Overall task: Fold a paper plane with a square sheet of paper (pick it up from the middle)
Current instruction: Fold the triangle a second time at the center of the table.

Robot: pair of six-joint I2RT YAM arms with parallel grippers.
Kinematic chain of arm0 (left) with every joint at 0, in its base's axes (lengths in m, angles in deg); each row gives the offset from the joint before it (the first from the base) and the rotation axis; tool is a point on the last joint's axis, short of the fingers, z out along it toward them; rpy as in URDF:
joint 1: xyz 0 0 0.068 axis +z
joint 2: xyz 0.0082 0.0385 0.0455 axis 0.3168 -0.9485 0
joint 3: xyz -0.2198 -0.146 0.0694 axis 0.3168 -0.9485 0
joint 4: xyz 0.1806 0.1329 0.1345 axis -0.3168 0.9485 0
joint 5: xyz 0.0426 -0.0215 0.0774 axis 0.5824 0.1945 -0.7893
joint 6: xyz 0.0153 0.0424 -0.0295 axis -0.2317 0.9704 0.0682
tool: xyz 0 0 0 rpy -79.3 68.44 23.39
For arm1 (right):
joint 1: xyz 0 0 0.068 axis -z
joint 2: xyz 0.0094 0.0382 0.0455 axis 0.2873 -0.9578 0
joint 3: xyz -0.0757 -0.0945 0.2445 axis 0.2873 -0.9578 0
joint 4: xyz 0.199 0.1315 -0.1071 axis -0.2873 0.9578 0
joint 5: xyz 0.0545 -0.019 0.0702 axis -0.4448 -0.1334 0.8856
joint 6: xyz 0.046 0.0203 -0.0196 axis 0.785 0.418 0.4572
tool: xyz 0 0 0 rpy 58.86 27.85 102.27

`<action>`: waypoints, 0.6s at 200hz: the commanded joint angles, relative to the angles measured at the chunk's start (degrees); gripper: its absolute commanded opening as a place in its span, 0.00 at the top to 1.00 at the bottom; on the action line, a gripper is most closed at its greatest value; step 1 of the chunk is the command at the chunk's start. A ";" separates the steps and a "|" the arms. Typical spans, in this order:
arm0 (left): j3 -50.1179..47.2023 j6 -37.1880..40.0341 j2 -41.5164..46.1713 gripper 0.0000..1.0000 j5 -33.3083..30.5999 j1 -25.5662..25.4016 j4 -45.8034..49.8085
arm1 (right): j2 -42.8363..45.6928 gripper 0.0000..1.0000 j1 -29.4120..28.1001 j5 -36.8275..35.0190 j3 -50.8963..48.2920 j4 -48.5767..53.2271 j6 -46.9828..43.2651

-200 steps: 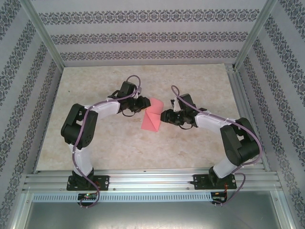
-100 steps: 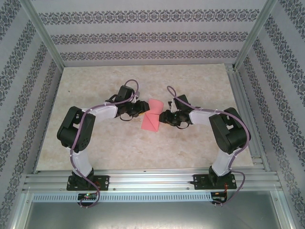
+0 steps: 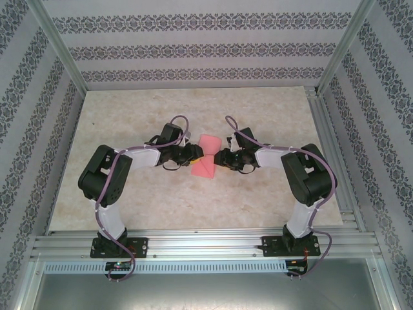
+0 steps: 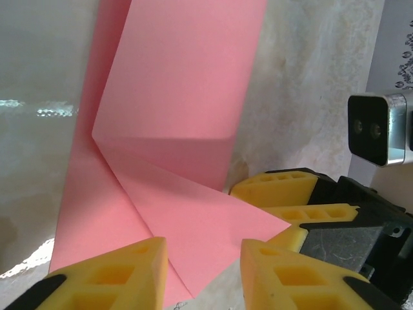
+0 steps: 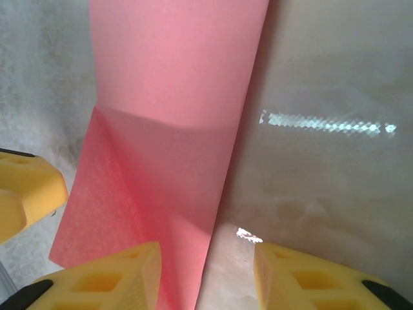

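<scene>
The left gripper (image 4: 203, 247) is released: its two yellow fingers (image 4: 110, 278) stand apart with a clear gap, and nothing is clamped between them. The near corner of the sheet of paper (image 3: 204, 168) lies in that gap, the left-hand finger overlapping the sheet's edge. The right gripper (image 5: 206, 250) is likewise released, its fingers spread, with the long edge of the sheet running into the gap between them. The two grippers face each other across the sheet at its middle, one at each side edge. In the left wrist view the right gripper's yellow fingers (image 4: 277, 187) sit just beside the pointed corner of a folded layer. The sheet is pink-red and not flat. A crease runs across its width, diagonal creases meet at one side edge, and a triangular layer lies over the lower part. Seen from above, it narrows at the middle between the grippers. The sheet rests near the centre of the pale marbled table (image 3: 129, 116), which is enclosed by patterned walls (image 3: 206, 51) and an aluminium frame (image 3: 193, 242).
</scene>
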 commanded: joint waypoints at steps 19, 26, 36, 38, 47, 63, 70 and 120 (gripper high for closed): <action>2.37 0.06 -3.19 0.71 -1.43 -0.55 0.24 | -1.95 0.56 -0.41 1.18 1.90 -3.29 0.67; 2.39 0.15 -3.58 0.72 -1.52 -0.55 0.17 | -2.20 0.55 -0.41 1.11 2.07 -3.33 0.76; 2.72 0.16 -4.22 0.72 -1.44 -0.55 0.16 | -2.54 0.55 -0.40 1.40 2.45 -3.46 0.86; 2.83 0.17 -4.27 0.72 -1.44 -0.57 0.16 | -2.64 0.55 -0.40 1.43 2.49 -3.47 0.85; 3.15 0.31 -4.85 0.73 -1.44 -0.60 0.32 | -2.87 0.55 -0.41 1.40 2.56 -3.61 1.09; 4.09 0.77 -5.85 0.74 -1.47 -0.55 1.31 | -3.52 0.55 -0.44 1.68 2.59 -4.40 1.70; 4.18 0.79 -6.34 0.74 -1.75 -0.61 1.68 | -3.71 0.55 -0.49 1.87 2.72 -4.53 1.88; 4.95 0.97 -8.86 0.75 -1.81 -0.60 2.35 | -4.43 0.56 -0.70 2.75 3.29 -6.16 2.87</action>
